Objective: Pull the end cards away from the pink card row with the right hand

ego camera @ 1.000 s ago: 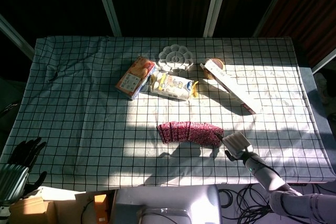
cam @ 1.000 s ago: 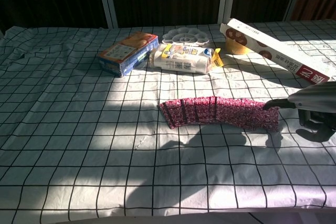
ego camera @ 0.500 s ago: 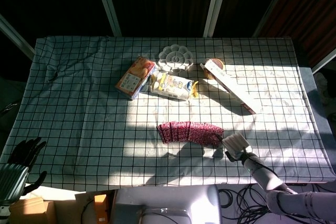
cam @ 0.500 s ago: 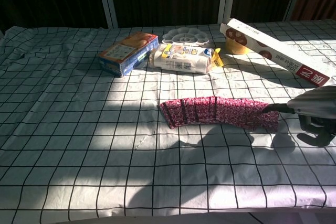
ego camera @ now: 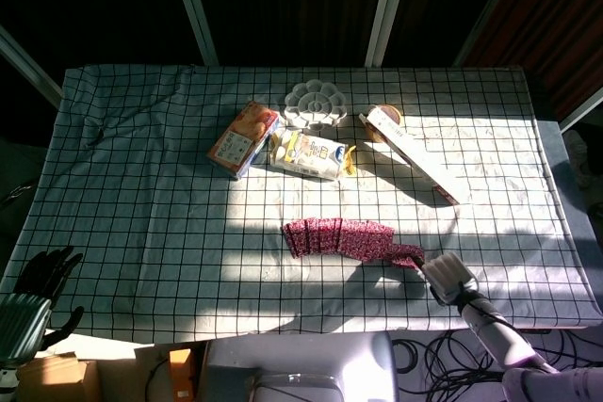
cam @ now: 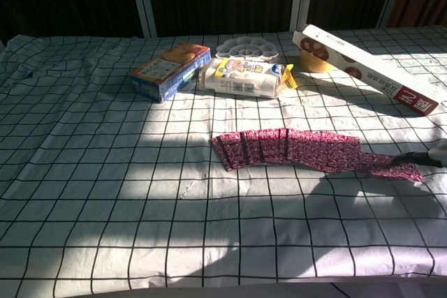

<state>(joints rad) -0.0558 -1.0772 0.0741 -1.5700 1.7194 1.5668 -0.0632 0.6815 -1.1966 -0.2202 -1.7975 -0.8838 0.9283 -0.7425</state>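
Observation:
The pink card row (ego camera: pixel 339 236) lies fanned on the checked cloth in front of centre, and also shows as a card row (cam: pixel 286 149) in the chest view. A few end cards (ego camera: pixel 408 254) lie pulled out to the right of the row, still touching its end; the chest view shows these end cards (cam: pixel 392 167) too. My right hand (ego camera: pixel 450 277) lies flat just right of them, with a fingertip (cam: pixel 426 160) pressing on their far edge. My left hand (ego camera: pixel 45 275) hangs off the table's front left corner, fingers apart, holding nothing.
Behind the row lie an orange and blue box (ego camera: pixel 244 137), a white snack bag (ego camera: pixel 306 154), a white flower-shaped palette (ego camera: pixel 316 104), a small bowl (ego camera: pixel 386 118) and a long white box (ego camera: pixel 410 153). The table's front edge (ego camera: pixel 311 327) is close to my right hand.
My right hand has slid right and towards the front edge, dragging the end cards out of the row's right end. It has nearly left the chest view. The left hand stayed put.

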